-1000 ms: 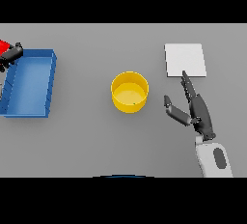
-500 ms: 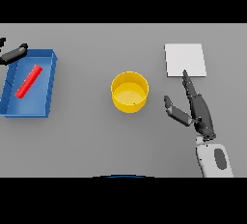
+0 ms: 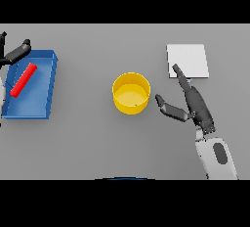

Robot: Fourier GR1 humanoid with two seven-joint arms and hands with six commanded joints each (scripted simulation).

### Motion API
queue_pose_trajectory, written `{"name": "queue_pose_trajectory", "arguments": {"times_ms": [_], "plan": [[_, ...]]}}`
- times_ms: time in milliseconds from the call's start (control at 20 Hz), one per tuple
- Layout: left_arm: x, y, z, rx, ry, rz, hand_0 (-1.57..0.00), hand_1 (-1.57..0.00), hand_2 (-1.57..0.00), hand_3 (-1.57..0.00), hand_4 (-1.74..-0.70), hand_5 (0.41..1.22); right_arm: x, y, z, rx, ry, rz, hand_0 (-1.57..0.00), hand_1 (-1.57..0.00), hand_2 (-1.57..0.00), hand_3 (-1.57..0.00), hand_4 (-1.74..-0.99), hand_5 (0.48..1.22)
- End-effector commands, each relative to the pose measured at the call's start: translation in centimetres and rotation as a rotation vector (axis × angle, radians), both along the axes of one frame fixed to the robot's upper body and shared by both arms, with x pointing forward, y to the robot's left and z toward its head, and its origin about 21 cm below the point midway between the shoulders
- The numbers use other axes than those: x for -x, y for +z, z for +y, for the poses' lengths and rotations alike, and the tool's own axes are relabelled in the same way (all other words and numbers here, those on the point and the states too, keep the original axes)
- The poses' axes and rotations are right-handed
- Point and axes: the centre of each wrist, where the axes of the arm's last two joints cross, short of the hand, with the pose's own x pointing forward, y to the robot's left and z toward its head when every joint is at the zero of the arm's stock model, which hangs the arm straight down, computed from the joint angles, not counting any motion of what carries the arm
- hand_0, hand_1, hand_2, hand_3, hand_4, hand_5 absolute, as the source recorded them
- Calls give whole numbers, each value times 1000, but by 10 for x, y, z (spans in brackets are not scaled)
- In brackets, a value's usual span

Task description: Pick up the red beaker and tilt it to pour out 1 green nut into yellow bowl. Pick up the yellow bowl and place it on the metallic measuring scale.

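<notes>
1. Yellow bowl (image 3: 131, 93) sits mid-table, not yet lifted; a green nut is discernible inside.
2. Blue tray (image 3: 47, 86) at nine o'clock holds the red beaker (image 3: 23, 79), lying flat.
3. Metallic scale (image 3: 187, 60) at two o'clock is bare.
4. Right hand (image 3: 193, 103), fingers spread and empty, is just beside the bowl at three o'clock.
5. Left hand (image 3: 15, 53), fingers relaxed and empty, is above the tray.

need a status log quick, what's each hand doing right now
Left hand: open, holding nothing, above the blue tray.
Right hand: open, holding nothing, beside the yellow bowl.
</notes>
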Motion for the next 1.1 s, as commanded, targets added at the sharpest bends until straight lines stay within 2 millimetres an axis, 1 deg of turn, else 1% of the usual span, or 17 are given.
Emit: {"name": "queue_pose_trajectory", "arguments": {"times_ms": [0, 100, 150, 200, 250, 350, 400, 450, 500, 550, 600, 650, 700, 850, 950, 1000, 1050], "plan": [[1, 3, 1, 0, -10, -12, -13, -11, -10, -6, -722, 693, -7, 5, 1, 29, 68, -4, -10, 1, 1, 1, -1174, 680], [3, 1, 4, 10, -7, -16, -8, -7, -6, -3, -732, 707, -19, 17, 0, 135, 175, -29, -6, 1, 1, 1, -1231, 677], [3, 0, 2, 12, -5, -13, -6, -5, -5, -2, -738, 709, -24, 20, 5, 202, 220, -38, -5, 1, 1, 1, -1254, 666], [4, 0, 4, 6, -10, -17, -5, -4, -3, -2, -739, 709, -30, 24, 7, 283, 243, -35, -3, 1, 1, 1, -1260, 656], [5, 2, 5, 8, -15, -21, -4, -3, -3, -1, -740, 709, -32, 25, 10, 325, 259, -31, -3, 1, 1, 1, -1255, 648], [4, 0, 1, 21, -16, -17, -2, -2, -1, 0, -746, 709, -40, 33, 20, 499, 337, -73, -1, 1, 1, 1, -1234, 627], [3, 1, 2, 22, -19, -17, -1, -1, -1, 0, -747, 711, -43, 35, 26, 553, 362, -89, -1, 1, 1, 1, -1230, 620], [5, 0, 5, 21, -16, -19, -1, -1, 0, 0, -748, 712, -47, 35, 29, 593, 389, -91, 0, 1, 1, 1, -1227, 616], [5, 2, 7, 24, -18, -23, -1, 0, 0, 0, -751, 713, -50, 39, 33, 636, 430, -104, 0, 1, 1, 1, -1229, 616], [7, 1, 6, 30, -24, -29, 0, 0, 0, 0, -753, 714, -52, 42, 34, 662, 473, -109, 0, 1, 1, 1, -1235, 618], [7, -1, 4, 32, -28, -23, 0, 0, 0, 1, -754, 714, -55, 43, 40, 701, 507, -119, 0, 1, 1, 1, -1234, 620], [7, -3, 9, 32, -25, -26, 0, 0, 0, 1, -755, 716, -58, 45, 43, 735, 537, -121, 0, 1, 1, 1, -1231, 625], [6, -2, 6, 36, -17, -23, 0, 0, 1, 1, -755, 717, -61, 50, 49, 775, 560, -119, 1, 1, 1, 1, -1226, 632], [7, -4, 5, 54, -22, -37, 1, 1, 1, 1, -766, 721, -66, 50, 57, 845, 622, -102, 1, 1, 1, 1, -1210, 641], [8, -1, 7, 66, -28, -51, 1, 1, 1, 1, -780, 721, -67, 44, 64, 874, 656, -93, 1, 1, 1, 1, -1214, 648], [7, -2, 11, 69, -20, -47, 1, 1, 1, 1, -783, 722, -71, 42, 64, 887, 664, -87, 1, 1, 1, 1, -1217, 651], [7, -2, 8, 64, -24, -48, 1, 1, 1, 1, -784, 725, -70, 38, 65, 892, 691, -90, 1, 1, 1, 1, -1220, 651]]}}
